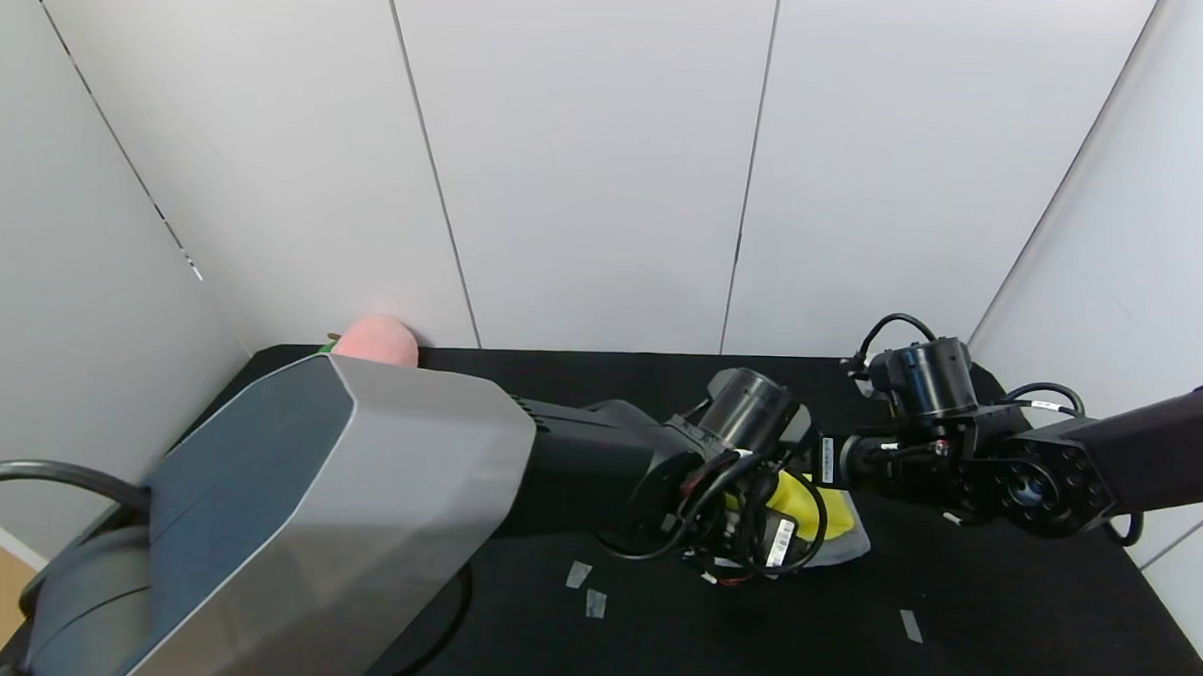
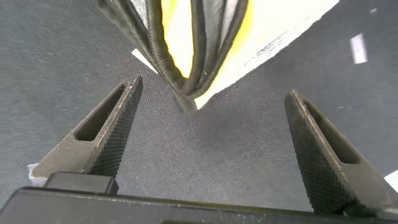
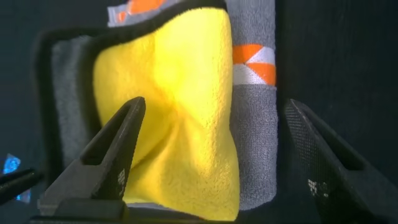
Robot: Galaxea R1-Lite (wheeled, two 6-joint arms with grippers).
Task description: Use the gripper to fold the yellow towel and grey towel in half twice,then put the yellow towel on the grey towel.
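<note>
The yellow towel (image 1: pixel 818 510) lies folded and bunched on the folded grey towel (image 1: pixel 852 547) at the middle of the black table. In the right wrist view the yellow towel (image 3: pixel 180 124) covers most of the grey towel (image 3: pixel 255 149), whose orange marks show at one end. My right gripper (image 3: pixel 214 106) is open and empty, its jaws spread just above both towels. My left gripper (image 2: pixel 212 90) is open and empty over bare table, next to a corner of the yellow towel (image 2: pixel 180 37) with its black edging. In the head view both grippers are hidden behind the wrists.
A pink object (image 1: pixel 376 338) sits at the table's back left corner against the wall. Small tape strips (image 1: pixel 578 574) lie on the black table (image 1: pixel 1002 612) in front of the towels. White walls close in the back and both sides.
</note>
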